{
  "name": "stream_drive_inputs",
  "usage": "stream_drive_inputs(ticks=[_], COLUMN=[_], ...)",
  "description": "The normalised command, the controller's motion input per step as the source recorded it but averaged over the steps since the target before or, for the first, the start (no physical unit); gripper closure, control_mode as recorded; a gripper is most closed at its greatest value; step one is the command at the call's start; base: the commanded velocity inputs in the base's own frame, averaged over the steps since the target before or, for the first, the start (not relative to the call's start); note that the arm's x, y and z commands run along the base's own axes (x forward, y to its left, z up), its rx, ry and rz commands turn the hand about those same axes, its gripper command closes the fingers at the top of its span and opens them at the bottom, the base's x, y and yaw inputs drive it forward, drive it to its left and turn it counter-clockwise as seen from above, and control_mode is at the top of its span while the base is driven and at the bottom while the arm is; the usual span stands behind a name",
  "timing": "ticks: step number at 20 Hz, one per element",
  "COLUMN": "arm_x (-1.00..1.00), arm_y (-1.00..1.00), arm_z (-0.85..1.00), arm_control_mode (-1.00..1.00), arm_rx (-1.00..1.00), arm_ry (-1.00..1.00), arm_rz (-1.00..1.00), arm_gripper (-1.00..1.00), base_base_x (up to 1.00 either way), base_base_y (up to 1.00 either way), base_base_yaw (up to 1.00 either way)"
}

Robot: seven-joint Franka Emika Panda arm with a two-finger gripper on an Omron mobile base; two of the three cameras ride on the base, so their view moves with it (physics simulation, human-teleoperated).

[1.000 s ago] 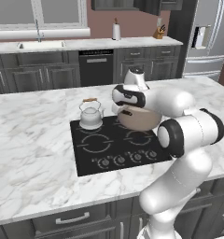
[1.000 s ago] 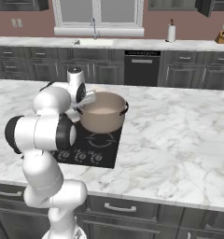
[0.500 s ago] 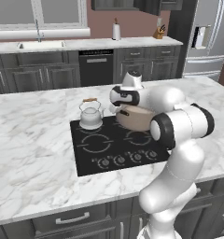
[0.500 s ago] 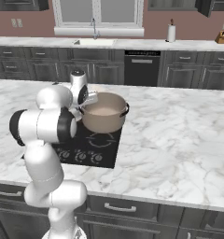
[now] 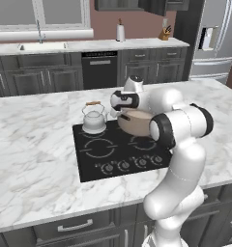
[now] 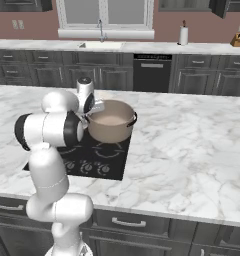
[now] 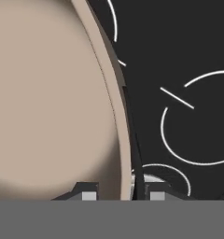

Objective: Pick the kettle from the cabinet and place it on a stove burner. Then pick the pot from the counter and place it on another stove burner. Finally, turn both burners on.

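- Over the back right ring of the cooktop [image 5: 119, 153], your gripper [image 7: 118, 195] has its jaws pinching the rim of the pot [image 6: 111, 128]: in the hand view one tip sits inside the wall and one outside it.
- You have the pot low over the black glass, apparently not yet resting on it; the base views do not settle whether its bottom touches.
- You already have the kettle [image 5: 94, 118] standing on the back left ring, close beside the pot.
- Watch that gap: a drift to the left could bump the kettle's spout or wire handle and push it off its ring.
- A one-sided rim grip lets a wide pot tilt, so if you release early it may land crooked or off the ring.
- Mind the knobs [image 5: 132, 164] along the front edge; a swing of your arm over them could catch one before you mean to.
- Compared with a second ago, the pot sits slightly further to the left on the table [image 6: 192, 145], your elbow has drawn in, and the jaws are no wider.
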Motion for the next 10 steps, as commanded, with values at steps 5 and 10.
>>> stream_drive_inputs(ticks=[5,10], arm_x=[0.33,0.29], arm_y=[-0.34,-0.36], arm_z=[-0.09,-0.16], arm_control_mode=[-1.00,-1.00], arm_rx=[0.00,-0.01], arm_ry=[0.00,0.00], arm_rz=[0.15,0.14], arm_gripper=[1.00,1.00], base_base_x=[0.00,0.00], base_base_y=[0.00,0.00], base_base_yaw=[0.00,0.00])
